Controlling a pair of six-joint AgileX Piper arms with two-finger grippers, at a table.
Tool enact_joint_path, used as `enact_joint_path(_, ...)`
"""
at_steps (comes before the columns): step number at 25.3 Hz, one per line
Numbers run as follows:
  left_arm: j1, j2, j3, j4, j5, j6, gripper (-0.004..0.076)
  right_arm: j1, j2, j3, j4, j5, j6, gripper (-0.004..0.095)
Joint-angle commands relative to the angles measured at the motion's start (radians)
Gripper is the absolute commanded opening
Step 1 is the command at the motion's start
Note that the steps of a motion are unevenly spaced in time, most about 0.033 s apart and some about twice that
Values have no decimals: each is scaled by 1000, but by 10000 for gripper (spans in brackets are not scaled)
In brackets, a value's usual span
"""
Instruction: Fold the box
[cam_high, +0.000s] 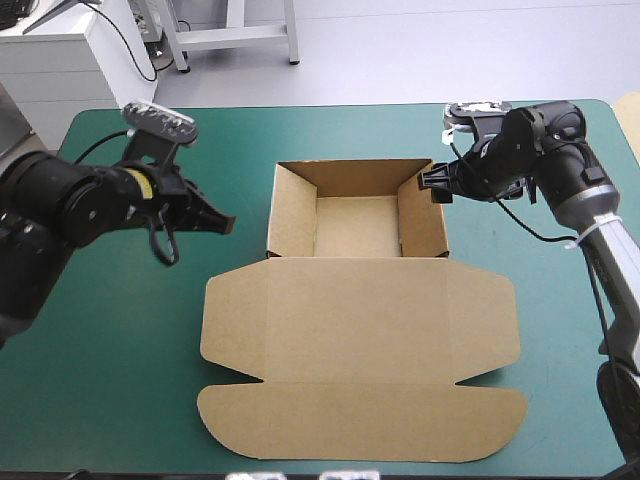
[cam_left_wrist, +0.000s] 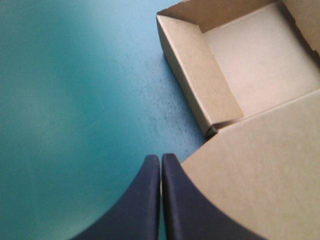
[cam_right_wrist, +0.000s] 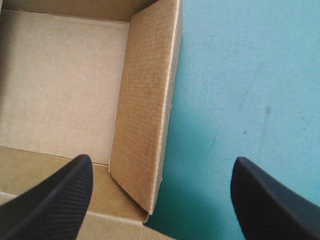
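From above, the brown box (cam_high: 360, 340) lies in the middle of the bench (cam_high: 110, 340), on its teal-green cover. Its tray (cam_high: 357, 228), with four walls raised, is the half toward the far edge. The lid (cam_high: 360, 330) lies flat toward the near edge, and its front flap reaches close to that edge. The left pincer (cam_high: 222, 222) is over the bench on the left-edge side of the tray. Its black fingers are drawn together into one point aimed at the tray's left wall, with a strip of bare cover between them and it. The right pincer (cam_high: 437, 186) is at the tray's right wall, near that wall's far end; whether it touches the board cannot be told from here

Left wrist view: the left pincer (cam_left_wrist: 160, 158) is closed, with its two fingers pressed together in a narrow arch and nothing between them. It hangs over bare cover (cam_left_wrist: 75, 100), just beside the edge of the flat lid (cam_left_wrist: 260, 180). Ahead of it and to the side are the tray's left wall (cam_left_wrist: 200, 75) and the tray floor (cam_left_wrist: 265, 60)

Right wrist view: the right pincer (cam_right_wrist: 162, 162) is open, with its fingers (cam_right_wrist: 55, 200) wide apart and gripping nothing. The tray's right wall (cam_right_wrist: 147, 110) runs between them. One finger is over the box's inside (cam_right_wrist: 60, 80), the other over bare cover (cam_right_wrist: 240, 75) on the right-edge side
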Motion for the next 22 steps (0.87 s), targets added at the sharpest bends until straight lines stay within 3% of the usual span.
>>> enact_joint_path(1, -5, -160, 125, 39, 36, 1, -8, -5, -7, 5, 10, -73, 3, 704)
enact_joint_path(6, -5, -406, 471, 18, -81, 3, -8, -5, 119, 5, 46, -119, 5, 704)
enact_joint_path(13, -5, -621, 829, -27, -245, -3, -8, 17, 221, 5, 25, -135, 3, 700)
enact_joint_path(22, -5, -778, 1014, -124, -315, -5, -8, 17, 230, 5, 25, -155, 3, 670)
